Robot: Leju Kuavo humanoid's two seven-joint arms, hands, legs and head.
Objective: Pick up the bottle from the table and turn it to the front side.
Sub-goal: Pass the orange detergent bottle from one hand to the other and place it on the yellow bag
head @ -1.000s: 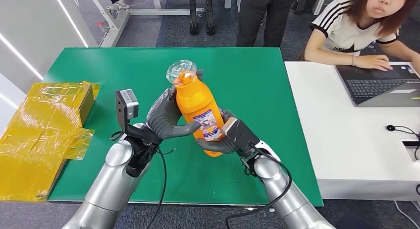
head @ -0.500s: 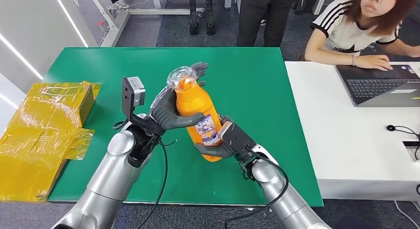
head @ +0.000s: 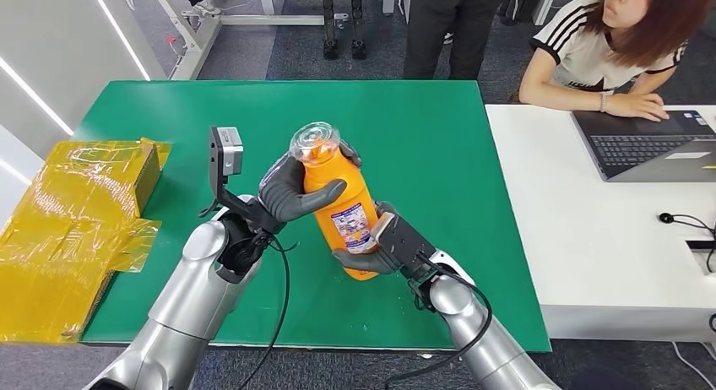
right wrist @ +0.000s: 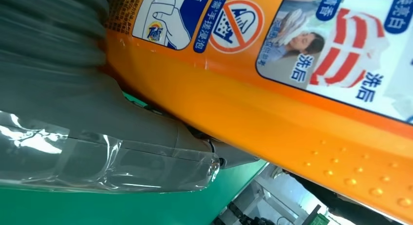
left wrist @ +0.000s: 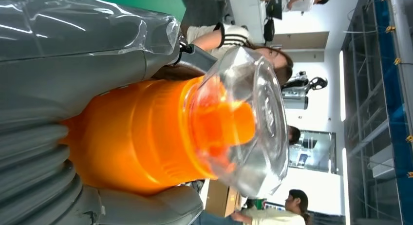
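Head view: the orange bottle is held up over the green counter, tilted, its clear cap toward the far side. The left robot hand grips its upper body; the right robot hand holds its lower part, label facing the robot.

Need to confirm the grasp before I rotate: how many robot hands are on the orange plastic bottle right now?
2. The left hand grips the orange plastic bottle high, just under its clear cap; the right hand holds its lower part beside the label.
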